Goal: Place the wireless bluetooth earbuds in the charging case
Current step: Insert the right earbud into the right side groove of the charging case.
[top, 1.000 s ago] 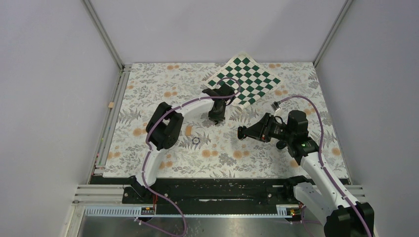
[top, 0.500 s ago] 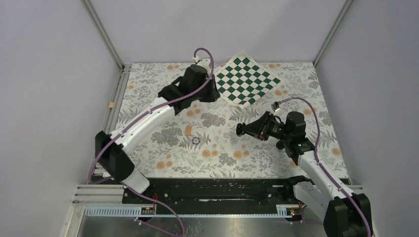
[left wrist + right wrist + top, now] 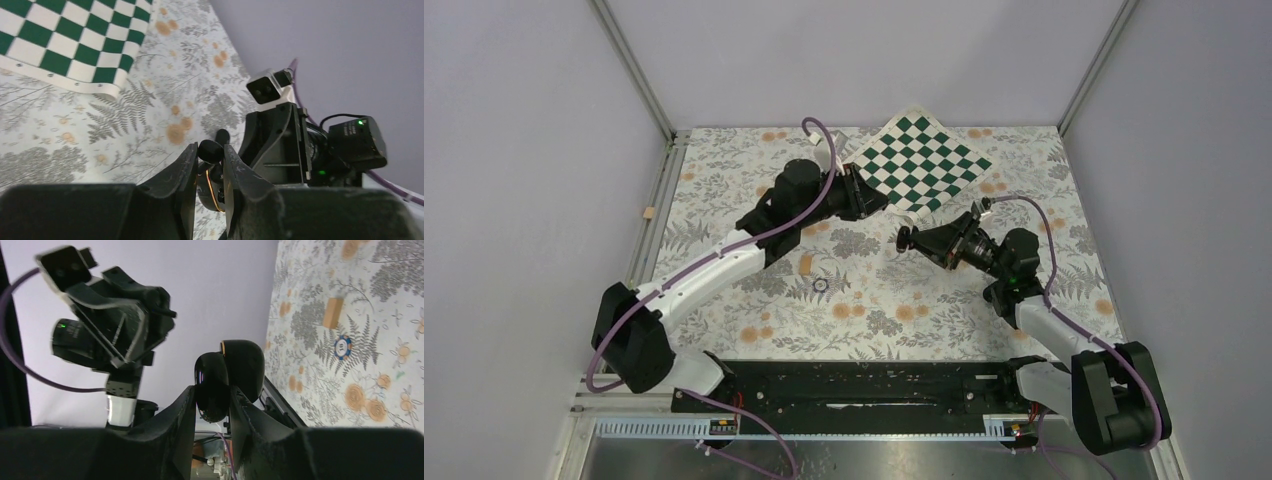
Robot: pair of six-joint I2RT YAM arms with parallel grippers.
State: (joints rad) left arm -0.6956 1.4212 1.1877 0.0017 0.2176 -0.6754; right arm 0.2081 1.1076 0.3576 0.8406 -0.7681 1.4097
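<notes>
**Top view.** The left gripper (image 3: 882, 202) and the right gripper (image 3: 919, 241) are facing each other above the middle of the floral table (image 3: 724, 180). The left one is sitting at about 11 o'clock of the right one. Their tips are near each other but not touching.

**Left wrist view.** The left fingers are drawn close together and are pinching a small black earbud (image 3: 210, 151) at their very tips. The bud is filling the narrow gap between them. A glossy black surface with an orange arc is showing lower in that gap, but it cannot be told what it belongs to. The right arm's wrist is looming just behind, at 3 o'clock.

**Right wrist view.** The right fingers are clamping the charging case (image 3: 212, 375) by one rounded half. The case is standing open, and its other half, edged with an orange line, is splaying out at 2 o'clock of the clamped half. The case is being held in the air, clear of the cloth.

**Surroundings, top view.**
- A checkered mat (image 3: 919, 165) is lying at 12 o'clock of the two grippers, turned cornerwise.
- A dark ring (image 3: 821, 285) with a pale centre is lying on the cloth at 8 o'clock of the case, well apart from it.
- A tan strip (image 3: 808, 263) is lying just beside the ring, at its 11 o'clock.
</notes>
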